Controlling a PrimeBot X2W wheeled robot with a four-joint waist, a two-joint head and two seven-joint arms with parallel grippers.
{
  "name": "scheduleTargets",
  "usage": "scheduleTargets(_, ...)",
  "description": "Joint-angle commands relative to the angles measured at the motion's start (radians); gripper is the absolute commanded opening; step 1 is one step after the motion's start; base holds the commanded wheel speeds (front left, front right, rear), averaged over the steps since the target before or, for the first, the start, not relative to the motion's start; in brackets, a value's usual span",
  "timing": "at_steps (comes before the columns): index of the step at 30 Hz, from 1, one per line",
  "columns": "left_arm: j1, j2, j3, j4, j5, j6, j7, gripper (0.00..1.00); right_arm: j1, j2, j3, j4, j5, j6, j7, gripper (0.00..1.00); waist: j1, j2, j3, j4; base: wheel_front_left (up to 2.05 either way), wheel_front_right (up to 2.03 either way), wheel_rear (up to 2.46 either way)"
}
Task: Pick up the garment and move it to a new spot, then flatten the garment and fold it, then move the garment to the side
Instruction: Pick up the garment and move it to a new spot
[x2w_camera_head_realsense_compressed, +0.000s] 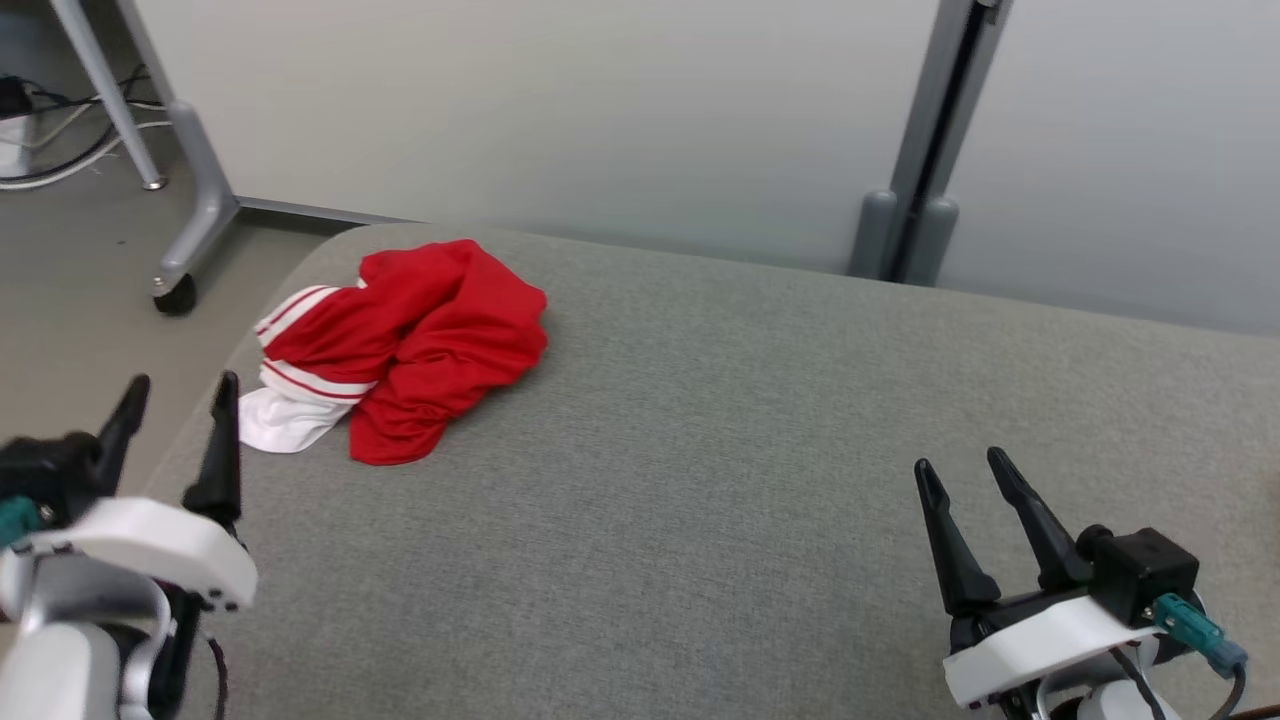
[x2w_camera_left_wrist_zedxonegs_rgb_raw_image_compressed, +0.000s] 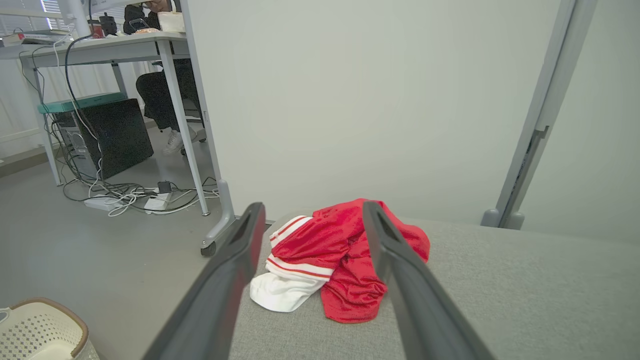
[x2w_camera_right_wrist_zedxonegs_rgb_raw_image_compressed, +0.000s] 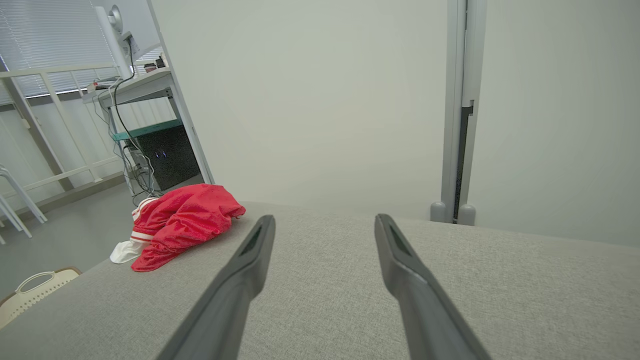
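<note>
The garment (x2w_camera_head_realsense_compressed: 410, 340), red with white trim and red stripes, is crumpled in a heap at the upper left of the head view. It's lying on the grey padded surface (x2w_camera_head_realsense_compressed: 750, 450), close to that surface's rounded corner.

The left gripper (x2w_camera_head_realsense_compressed: 184, 380) is at the lower left, jaws spread apart and empty, with its tips just short of the white edge of the cloth. In the left wrist view the heap shows up right between its two fingers, a bit further on.

The right gripper (x2w_camera_head_realsense_compressed: 957, 460) is at the lower right, well apart from the garment, jaws parted too, over bare grey fabric.

A pale basket (x2w_camera_left_wrist_zedxonegs_rgb_raw_image_compressed: 45, 325) pokes into the lower left corner of the left wrist view, down on the floor.
</note>
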Motion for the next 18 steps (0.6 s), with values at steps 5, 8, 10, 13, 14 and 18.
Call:
scheduleTargets(5,-0.145,0.072,0.037,0.081,-0.091,-0.03,0.16,1.0,-0.063,-0.02,-0.002,-0.019,0.003,0.0,-0.004,1.0,0.0,-0.0001,0.108,-0.114,0.0,0.0,0.0)
scheduleTargets(8,-0.243,0.126,0.046,0.158,-0.132,-0.043,0.246,1.0,-0.105,-0.027,0.008,-0.034,-0.002,0.0,-0.004,1.0,0.0,-0.0001,0.17,-0.164,0.0,0.0,0.0)
scheduleTargets(10,-0.299,0.156,0.04,0.215,-0.155,-0.053,0.294,1.0,-0.127,-0.031,0.014,-0.043,-0.004,0.0,-0.004,1.0,0.0,-0.0001,0.208,-0.195,0.0,0.0,0.0)
scheduleTargets(13,-0.386,0.195,0.03,0.307,-0.194,-0.064,0.349,1.0,-0.164,-0.033,0.017,-0.056,-0.005,0.0,-0.004,1.0,0.0,-0.0001,0.268,-0.24,0.0,0.0,0.0)
scheduleTargets(14,-0.407,0.205,0.027,0.338,-0.206,-0.065,0.361,1.0,-0.174,-0.032,0.015,-0.059,-0.005,0.0,-0.004,1.0,0.0,-0.0001,0.284,-0.253,0.0,0.0,0.0)
scheduleTargets(18,-0.492,0.24,0.015,0.473,-0.242,-0.072,0.372,1.0,-0.211,-0.028,0.017,-0.07,-0.007,0.0,-0.004,1.0,0.0,-0.0001,0.34,-0.304,0.0,0.0,0.0)
